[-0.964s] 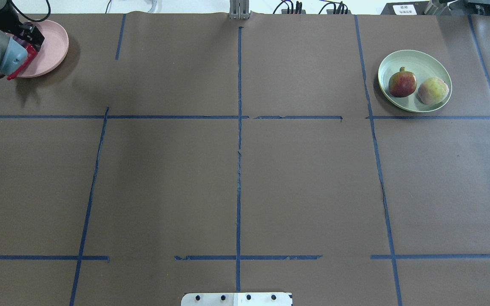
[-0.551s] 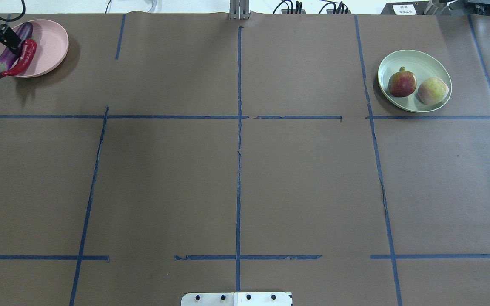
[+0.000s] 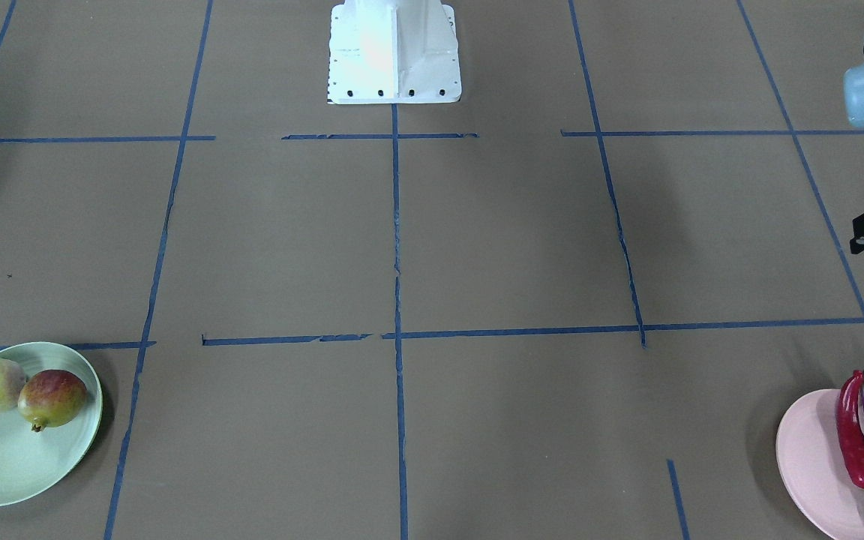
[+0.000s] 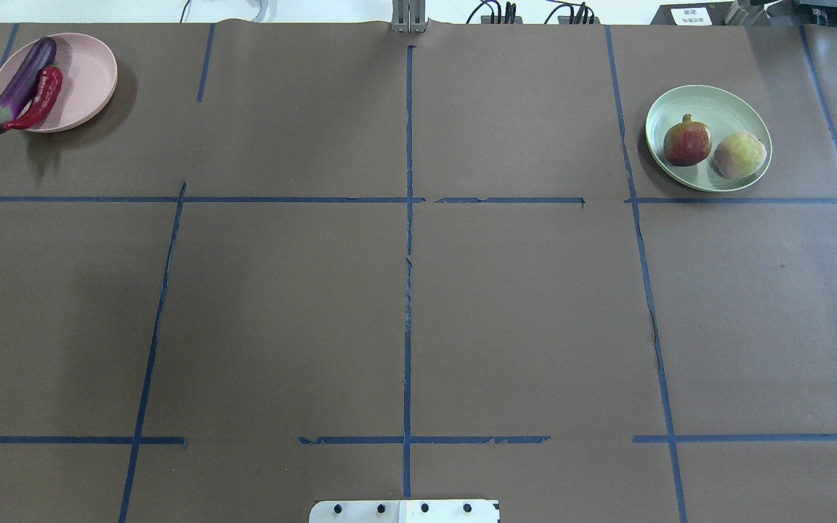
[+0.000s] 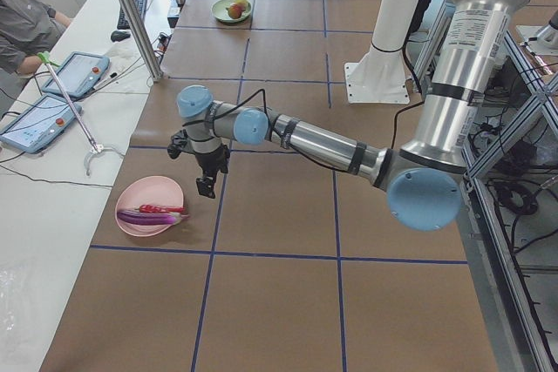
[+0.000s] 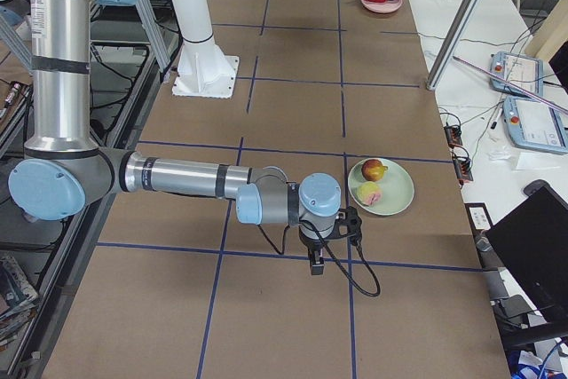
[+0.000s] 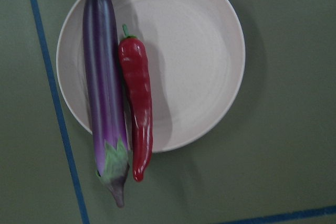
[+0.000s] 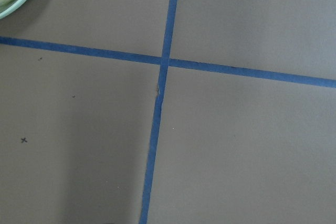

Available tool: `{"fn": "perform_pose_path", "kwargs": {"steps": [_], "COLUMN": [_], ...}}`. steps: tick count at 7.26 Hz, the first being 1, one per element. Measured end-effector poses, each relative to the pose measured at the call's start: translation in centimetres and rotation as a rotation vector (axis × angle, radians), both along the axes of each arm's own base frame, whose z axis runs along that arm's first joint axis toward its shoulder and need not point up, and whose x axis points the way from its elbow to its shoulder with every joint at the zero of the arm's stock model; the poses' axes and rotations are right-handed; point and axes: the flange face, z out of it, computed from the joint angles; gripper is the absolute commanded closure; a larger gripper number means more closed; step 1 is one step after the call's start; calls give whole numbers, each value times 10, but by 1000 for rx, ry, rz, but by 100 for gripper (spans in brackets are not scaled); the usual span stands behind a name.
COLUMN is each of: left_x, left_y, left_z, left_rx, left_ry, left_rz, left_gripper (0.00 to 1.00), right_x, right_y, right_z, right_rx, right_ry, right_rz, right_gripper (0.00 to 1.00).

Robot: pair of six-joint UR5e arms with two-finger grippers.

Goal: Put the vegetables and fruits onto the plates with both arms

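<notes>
Below left gripper point(image 5: 207, 186), just off to side: eggplant point(image 7: 105, 103) and chili point(image 7: 137, 114) touching lengthwise on pink plate point(image 7: 199, 66), ends overhanging rim. Near right gripper point(image 6: 316, 264): pomegranate point(image 4: 687, 143) and peach point(image 4: 739, 155) on green plate point(image 4: 709, 104). Left gripper is spread open; cannot tell whether right one is spread or pressed together. Placing looks complete; likely next step is for arms to pull clear without nudging plates.

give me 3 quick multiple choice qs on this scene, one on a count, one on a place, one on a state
1. How many fruits are on the green plate? A one, B two, C three
2. Where is the chili? A green plate, B pink plate, C neither plate
3. How does the eggplant lie? A wholly inside the rim, B cap end overhanging the rim, C upright

Answers: 1 B, two sit side by side; 2 B, it lies beside the eggplant there; 3 B, the cap juts past the plate's edge.
</notes>
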Motion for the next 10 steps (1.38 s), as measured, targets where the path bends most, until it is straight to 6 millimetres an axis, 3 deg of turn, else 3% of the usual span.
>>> {"fn": "perform_pose_path", "kwargs": {"steps": [2,4,6,7,10], "left_x": [-70,-112,-125,-126,-128], "left_y": [57,100,141,151,160], "left_z": [57,97,122,125,127], "left_rx": [-22,-50,-103,-108,-98], "left_ry": [20,36,75,81,51], "left_rz": [-13,-29,-60,-63,-56], "left_gripper": [0,0,0,0,0], "right_x": [0,1,4,5,5], "right_y": [0,0,2,7,17], "right_z": [0,-6,-27,-37,-37], "right_rx": [0,0,-31,-46,-62], "right_ry": [-1,-1,-1,0,-1], "right_rz": [0,2,8,10,6], "right_gripper": [0,0,0,0,0]}}
